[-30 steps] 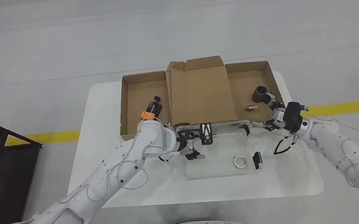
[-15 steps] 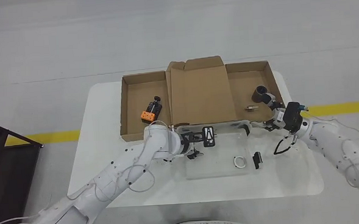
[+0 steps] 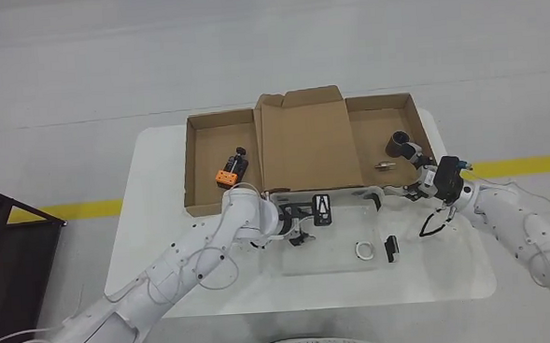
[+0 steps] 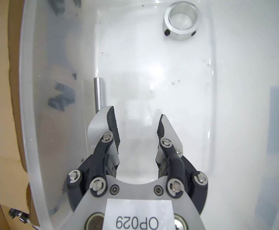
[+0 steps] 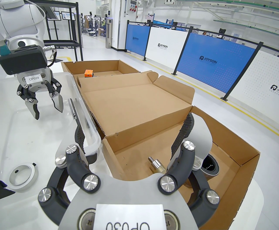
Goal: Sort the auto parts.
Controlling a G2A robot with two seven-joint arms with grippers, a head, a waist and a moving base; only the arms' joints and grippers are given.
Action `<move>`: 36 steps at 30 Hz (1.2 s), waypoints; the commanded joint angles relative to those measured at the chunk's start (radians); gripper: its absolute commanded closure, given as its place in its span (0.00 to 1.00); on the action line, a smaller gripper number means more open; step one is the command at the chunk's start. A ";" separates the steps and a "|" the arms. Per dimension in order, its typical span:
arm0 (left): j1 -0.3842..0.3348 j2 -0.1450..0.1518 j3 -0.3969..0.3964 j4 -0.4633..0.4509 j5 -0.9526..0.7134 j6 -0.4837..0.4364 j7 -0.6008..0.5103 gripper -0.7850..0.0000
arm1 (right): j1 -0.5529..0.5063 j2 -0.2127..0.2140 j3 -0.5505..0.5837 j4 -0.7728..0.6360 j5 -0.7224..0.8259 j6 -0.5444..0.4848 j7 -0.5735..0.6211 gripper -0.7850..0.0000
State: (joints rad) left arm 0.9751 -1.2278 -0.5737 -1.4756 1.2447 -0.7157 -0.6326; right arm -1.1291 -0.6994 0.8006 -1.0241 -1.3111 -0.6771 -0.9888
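Left pincer (image 4: 136, 116) edged along the tray (image 4: 26, 109), released, steel pin (image 4: 99, 95) hugging the wall beside it.

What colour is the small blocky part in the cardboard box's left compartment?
The small blocky part is orange with a black end, clearest in the top view.

table (image 3: 163, 177) white | tray (image 4: 24, 109) clear, milky | ring (image 4: 174, 34) and rod (image 4: 99, 95) bright silver | box (image 3: 306, 142) plain brown cardboard | small part (image 3: 230, 169) orange and black | stud (image 5: 157, 165) brass-yellow with silver thread | left gripper (image 4: 136, 113) pads (image 4: 113, 130) black, ribbed | floor line (image 3: 527, 165) yellow | barrier panels (image 5: 214, 58) blue and white, dotted
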 commanded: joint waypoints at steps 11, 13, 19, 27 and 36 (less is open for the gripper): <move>0.025 -0.003 0.019 -0.003 0.177 0.099 0.035 0.29 | 0.000 0.000 0.000 0.000 0.000 0.000 0.000 0.00; 0.024 -0.006 0.023 0.000 0.194 0.106 0.038 0.27 | 0.000 0.000 0.000 0.000 0.000 0.000 0.000 0.00; 0.026 -0.013 0.022 0.014 0.210 0.123 0.049 0.30 | 0.000 0.000 0.000 0.000 0.000 0.000 0.000 0.00; 0.020 -0.026 0.020 0.039 0.142 0.085 0.034 0.42 | 0.000 0.000 0.000 0.000 0.000 0.000 0.000 0.00; 0.026 -0.029 0.012 0.018 0.162 0.095 0.026 0.73 | 0.000 0.000 0.000 0.000 0.000 0.000 0.000 0.00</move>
State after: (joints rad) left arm 1.0001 -1.2565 -0.5615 -1.4563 1.4021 -0.6221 -0.6065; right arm -1.1291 -0.6994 0.8006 -1.0241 -1.3111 -0.6771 -0.9888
